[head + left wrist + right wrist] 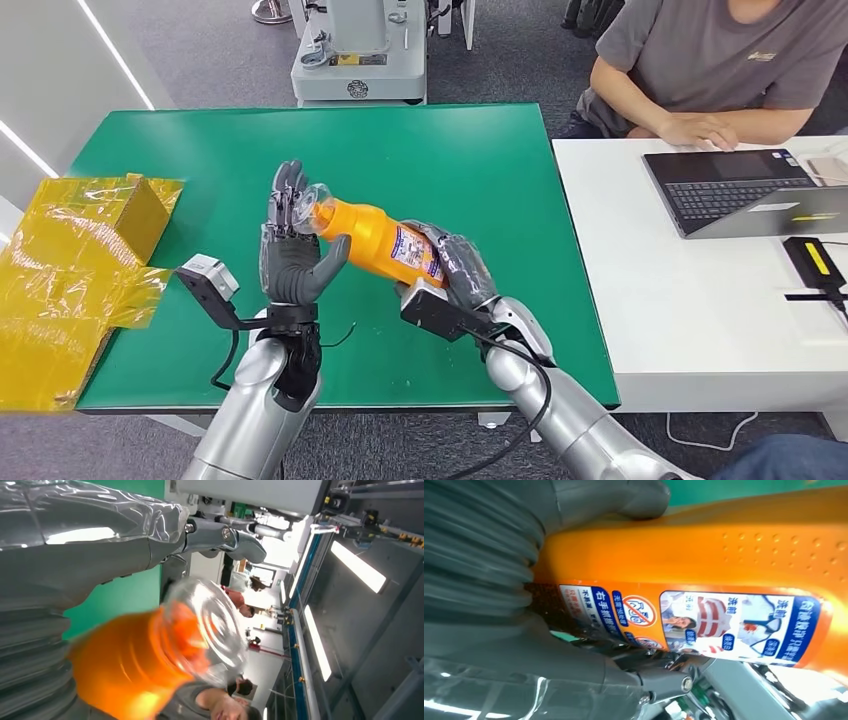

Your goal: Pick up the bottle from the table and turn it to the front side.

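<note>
Right hand (455,268): nearest in the head view, wrapped round the bottle's wide lower end and gripping it, thumb on one side, fingers on the other.
Right hand, wrist view (489,580): ribbed cover and thumb press straight against the orange body; a finger curls under the label.
Bottle (378,238): orange, held above the table, lying tilted between the two hands, its base in the right hand and its clear cap (308,207) at the left hand.
Label (416,250): just beside the right hand's fingers; the right wrist view shows it (689,622) close up as a blue-edged sticker with printed characters, a red prohibition sign and small pictures, which the head view leaves too small to read.
Left hand (295,240): upright beside the bottle's neck, thumb under the neck, fingers raised behind the cap but clear of it; it does not clamp the neck.
Left wrist view: looks straight at the cap's (212,630) ringed clear end, blurred, with the orange shoulder (130,665) behind it.
Table (480,160): green, below both hands.
Yellow wrapping (75,260): out beyond the left hand, at the table's edge.
Person (715,60): far beyond the right hand, seated at a white desk with a laptop (735,185).
</note>
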